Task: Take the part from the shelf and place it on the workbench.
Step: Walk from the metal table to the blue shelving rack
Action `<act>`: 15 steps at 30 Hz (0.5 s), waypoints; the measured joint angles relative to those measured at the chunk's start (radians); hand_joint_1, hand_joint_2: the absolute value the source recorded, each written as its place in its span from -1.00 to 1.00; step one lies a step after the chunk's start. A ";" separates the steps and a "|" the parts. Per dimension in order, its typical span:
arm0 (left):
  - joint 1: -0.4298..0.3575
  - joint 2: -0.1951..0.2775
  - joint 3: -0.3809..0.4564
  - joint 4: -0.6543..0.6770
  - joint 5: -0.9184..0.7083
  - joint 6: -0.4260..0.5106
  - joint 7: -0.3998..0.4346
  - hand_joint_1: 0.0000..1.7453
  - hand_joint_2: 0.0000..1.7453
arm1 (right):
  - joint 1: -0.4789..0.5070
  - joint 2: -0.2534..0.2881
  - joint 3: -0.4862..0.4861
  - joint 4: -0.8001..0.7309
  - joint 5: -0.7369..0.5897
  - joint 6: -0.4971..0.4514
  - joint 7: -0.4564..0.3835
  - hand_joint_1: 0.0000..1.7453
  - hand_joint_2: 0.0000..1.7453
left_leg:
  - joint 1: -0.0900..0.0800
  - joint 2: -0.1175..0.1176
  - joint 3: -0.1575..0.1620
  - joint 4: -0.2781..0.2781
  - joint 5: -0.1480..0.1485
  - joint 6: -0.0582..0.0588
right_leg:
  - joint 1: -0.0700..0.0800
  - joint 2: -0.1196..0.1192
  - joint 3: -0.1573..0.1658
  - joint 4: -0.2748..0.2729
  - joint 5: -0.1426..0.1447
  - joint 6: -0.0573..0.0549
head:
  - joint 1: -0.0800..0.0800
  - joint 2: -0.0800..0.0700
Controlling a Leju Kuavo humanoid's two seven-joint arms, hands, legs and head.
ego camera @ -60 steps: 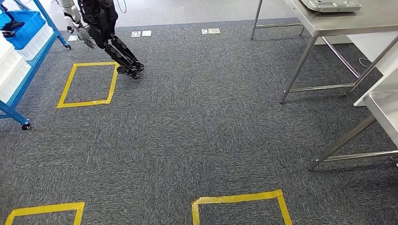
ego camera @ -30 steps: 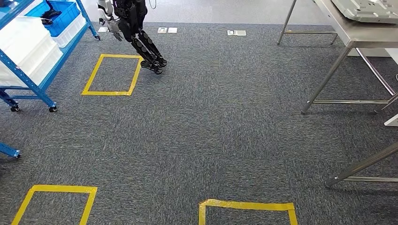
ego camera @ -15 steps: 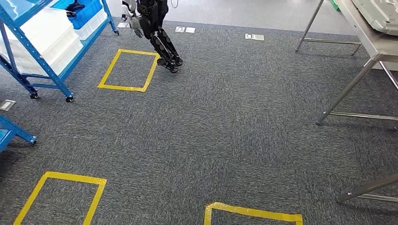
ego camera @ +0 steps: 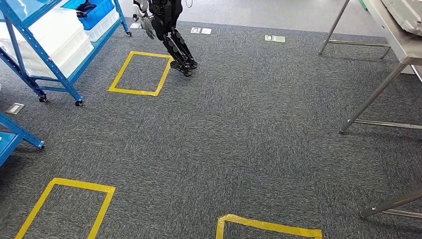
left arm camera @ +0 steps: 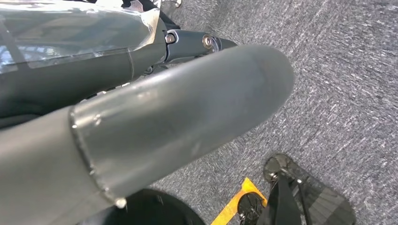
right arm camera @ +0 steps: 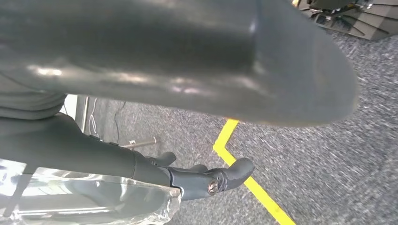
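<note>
left hand [left arm camera: 155, 126]: holds nothing, thumb extended | right hand [right arm camera: 187, 61]: fingers apart, holds nothing

Left hand [left arm camera: 155, 122]: thick grey thumb, smooth matte tube with a rounded tip, fine scuffs, a raised seam ring partway along. Behind it a darker grey finger [left arm camera: 197, 43] ending in a round silver screw head. Clear glossy plastic film wraps the wrist part, taped edges, reflections on it.

Right hand [right arm camera: 187, 65]: same thick grey thumb, rounded end, glossy highlights. Dark grey fingers [right arm camera: 220, 176] beyond it, rounded tips, one with a silver screw set in a round boss. Clear crinkled plastic film over the wrist section, same as on the left.
</note>
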 joint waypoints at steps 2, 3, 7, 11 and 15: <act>-0.002 -0.001 0.000 0.000 0.000 0.001 0.000 -1.00 -1.00 | -0.003 0.001 0.000 0.000 0.008 0.001 -0.001 -1.00 -1.00 | -0.007 0.002 0.011 -0.031 0.002 0.007 | 0.005 -0.007 0.000 -0.001 -0.002 0.006 | 0.001 0.000; -0.002 -0.001 0.000 0.000 0.000 0.002 0.000 -1.00 -1.00 | -0.005 0.002 0.000 0.000 0.013 0.002 -0.001 -1.00 -1.00 | -0.009 -0.006 0.011 -0.034 0.004 0.013 | 0.005 -0.012 0.001 -0.002 -0.002 0.011 | 0.001 0.000; -0.003 -0.002 0.001 0.000 0.000 0.004 0.000 -1.00 -1.00 | -0.009 0.005 0.000 -0.001 0.021 0.007 -0.001 -1.00 -1.00 | -0.003 -0.029 0.017 -0.050 0.019 0.041 | 0.001 0.007 -0.050 0.111 -0.065 0.013 | 0.004 0.000; -0.001 -0.002 0.001 0.000 -0.001 0.002 -0.008 -1.00 -1.00 | -0.009 0.006 0.000 0.000 0.018 0.010 -0.017 -1.00 -1.00 | -0.005 -0.064 0.015 -0.050 0.021 0.045 | -0.002 0.027 -0.140 0.300 -0.126 0.019 | 0.008 0.000; 0.000 -0.002 0.002 0.000 0.003 -0.003 -0.074 -1.00 -1.00 | -0.015 0.004 -0.015 -0.002 -0.022 -0.022 -0.099 -1.00 -1.00 | -0.005 -0.100 0.018 -0.044 0.020 0.038 | -0.013 0.057 -0.030 0.070 -0.028 0.049 | 0.010 0.000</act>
